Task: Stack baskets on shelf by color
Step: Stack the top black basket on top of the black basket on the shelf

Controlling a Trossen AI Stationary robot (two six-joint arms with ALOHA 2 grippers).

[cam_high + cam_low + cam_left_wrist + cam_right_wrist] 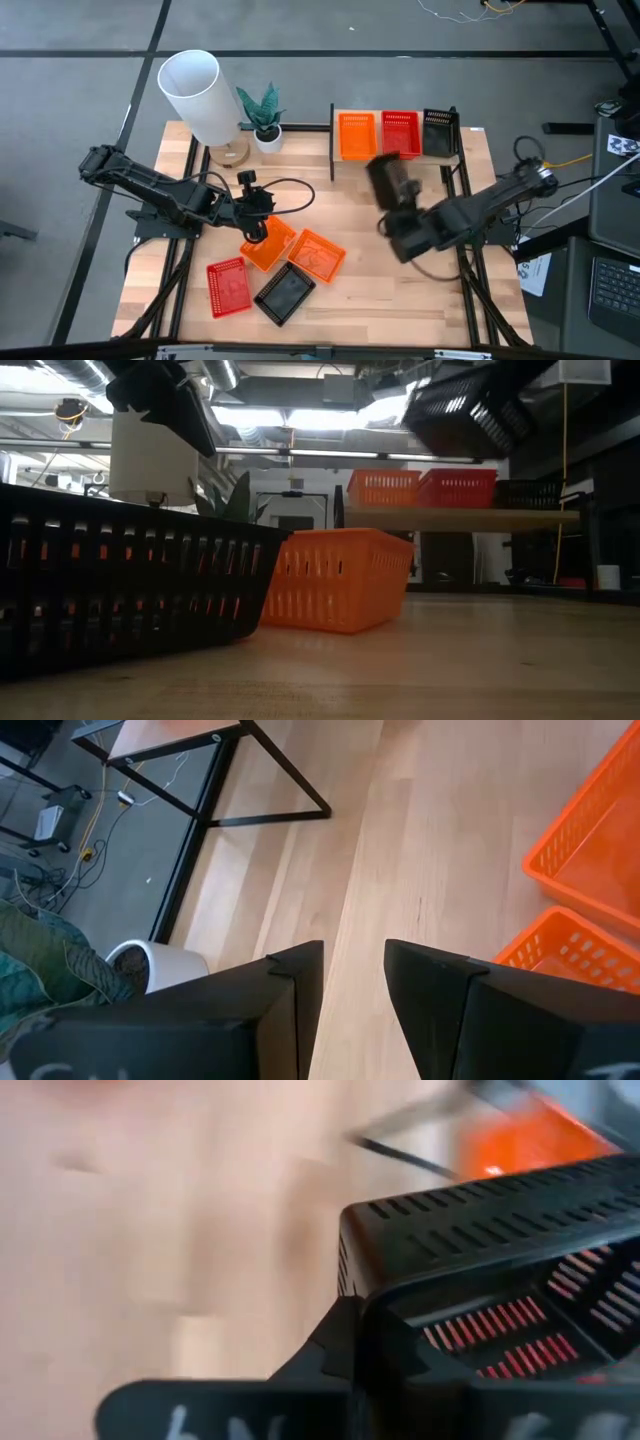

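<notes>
Right gripper (392,190) raised above the table (400,300), jaws pinching a black basket (500,1270) near the shelf (460,517). Left gripper (352,990) over loose orange baskets (268,245), jaws spread, empty. On the shelf: orange, red, black baskets side by side.

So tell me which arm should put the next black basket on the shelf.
The right. Its gripper is shut on a black basket, lifted just in front of the shelf, near the black one there. The left gripper is open and empty, over the orange baskets on the table.
</notes>
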